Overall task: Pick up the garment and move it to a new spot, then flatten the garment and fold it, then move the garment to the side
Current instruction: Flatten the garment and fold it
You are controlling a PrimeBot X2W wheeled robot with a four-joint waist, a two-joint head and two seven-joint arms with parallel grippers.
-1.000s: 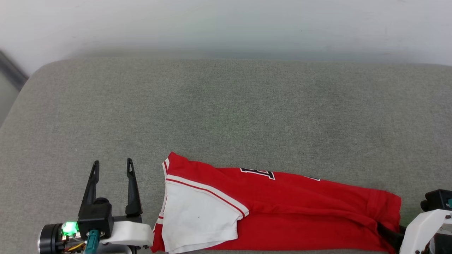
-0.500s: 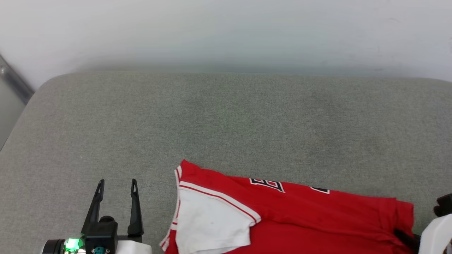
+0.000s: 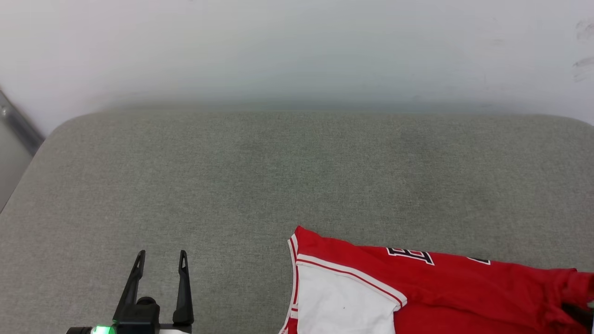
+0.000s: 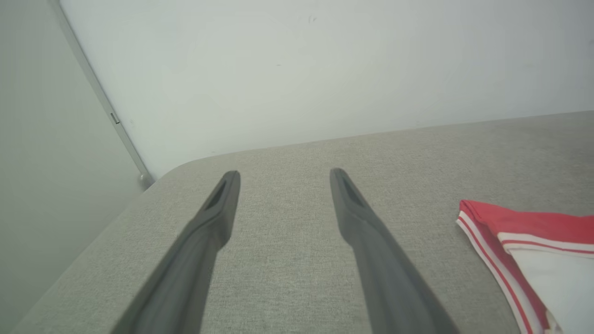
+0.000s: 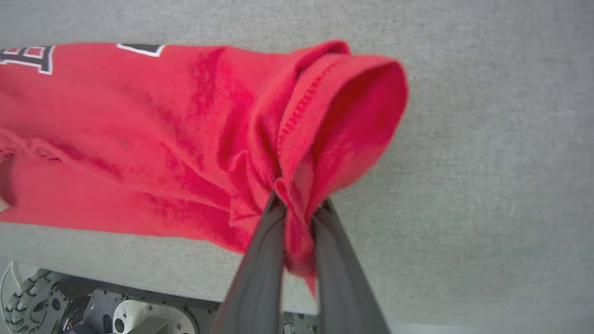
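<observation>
I see the garment point(image 3: 441, 287) lying on the cushion point(image 3: 232, 176), close to the edge on my side. My left fingers point(image 3: 184, 278) are to the left of the garment, well apart from it, with the cushion under them. My right fingers point(image 5: 271, 222) are at the garment's right end, with a bunch of its cloth squeezed between them. Most of the cushion lies behind the garment, and the wall point(image 3: 297, 46) is behind that.

Black left gripper point(image 3: 161, 254), 2 slim fingers point(image 3: 184, 287), green light point(image 3: 103, 330)
</observation>
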